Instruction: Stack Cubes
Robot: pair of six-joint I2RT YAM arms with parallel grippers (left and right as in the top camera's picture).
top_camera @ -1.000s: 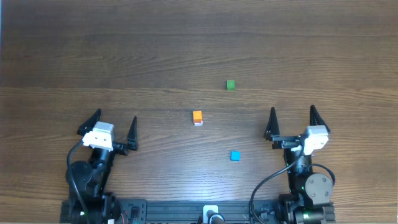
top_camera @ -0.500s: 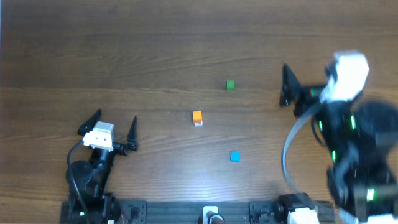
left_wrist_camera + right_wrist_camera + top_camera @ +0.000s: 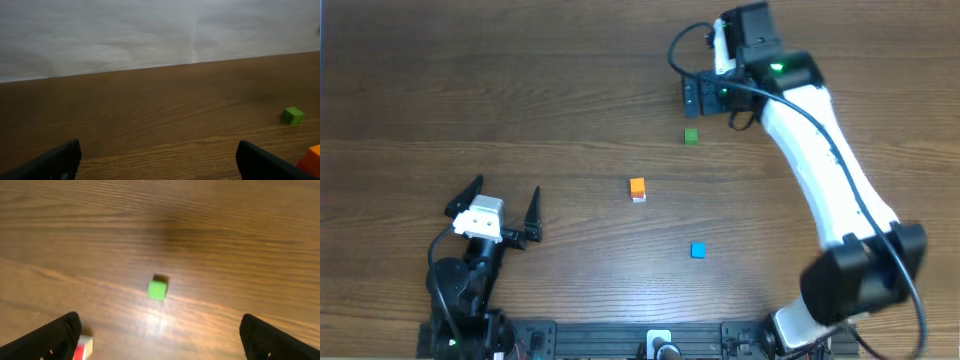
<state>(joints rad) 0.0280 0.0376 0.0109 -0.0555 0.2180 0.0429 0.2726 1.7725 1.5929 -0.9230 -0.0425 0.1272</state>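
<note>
The right arm is stretched far out over the dark wooden table (image 3: 520, 80). Its gripper (image 3: 159, 326) hangs above the wood with its two black fingers spread wide, holding nothing. A small green cube (image 3: 157, 289) lies below it, just ahead of the gap between the fingers, and neither finger touches it. A small orange cube (image 3: 637, 185) resting on a white cube (image 3: 638, 197) lies back toward the arm's base, off beside one finger. A small blue cube (image 3: 697, 250) lies closer still to that base. The left gripper (image 3: 506, 188) sits near its own base, fingers spread and empty, well apart from the green cube.
</note>
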